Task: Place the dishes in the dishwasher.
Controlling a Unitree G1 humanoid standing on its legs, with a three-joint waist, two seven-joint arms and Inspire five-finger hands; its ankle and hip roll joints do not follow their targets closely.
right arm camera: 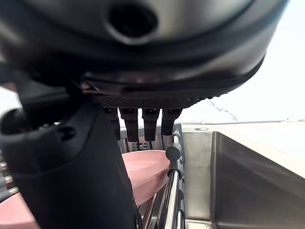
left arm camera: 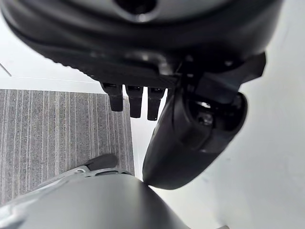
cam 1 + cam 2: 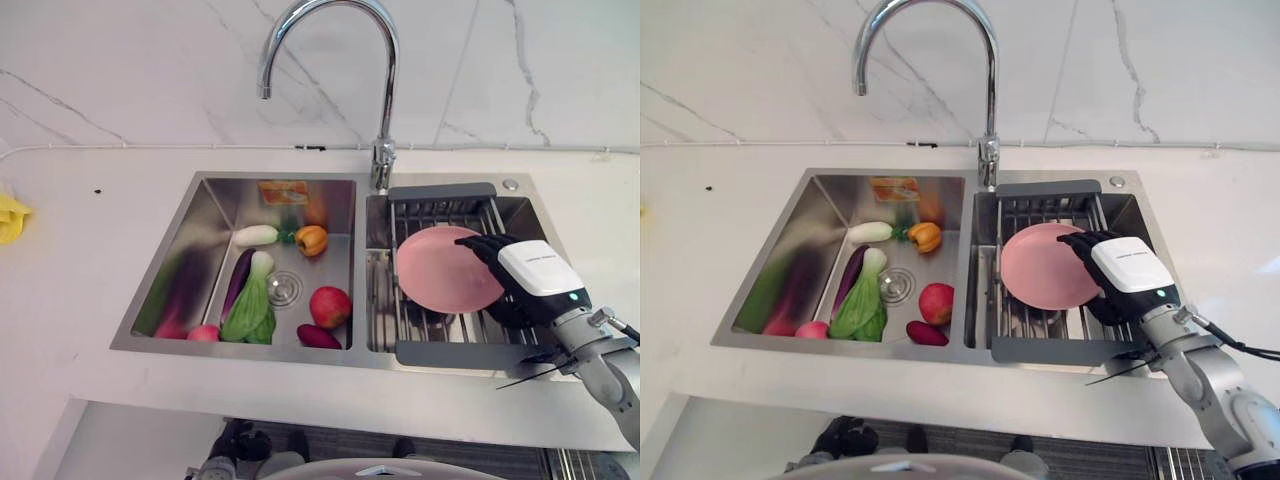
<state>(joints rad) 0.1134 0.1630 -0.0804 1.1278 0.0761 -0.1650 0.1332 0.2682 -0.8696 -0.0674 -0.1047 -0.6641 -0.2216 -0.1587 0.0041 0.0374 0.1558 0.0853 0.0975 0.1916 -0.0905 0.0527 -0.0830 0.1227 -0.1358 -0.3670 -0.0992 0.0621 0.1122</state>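
Nearest of all, the white counter's front edge [image 3: 300, 385] runs across the scene, and the right hand [image 3: 520, 275] comes in over it from the near right. Its fingers are over the right rim of the pink plate [image 3: 445, 270], thumb on the near side, but they are opening and not holding the plate; in the right wrist view the pink plate [image 1: 143, 174] sits just past the fingers [image 1: 143, 121]. The plate is in the dark drying rack [image 3: 450, 350] set across the right basin of the sink [image 3: 180, 230]; whether it is lifted clear of the wires cannot be told. The left hand [image 2: 190, 138] hangs low beside the body, its fingers relaxed and holding nothing.

Judged from this, the task is barely begun: the plate is not gripped, and all the carrying and loading remains.

Further left, the left basin holds vegetables and fruit: a red apple [image 3: 330, 305], a leafy green [image 3: 250, 305], an aubergine [image 3: 238, 280] and, beyond them, an orange pepper [image 3: 312, 239].

Room to move looks best upward and back toward the near right. The rack's far bar, the basin wall on the right and the tap [image 3: 380, 100] arching over the divider at the far side are the edges to keep the plate away from.
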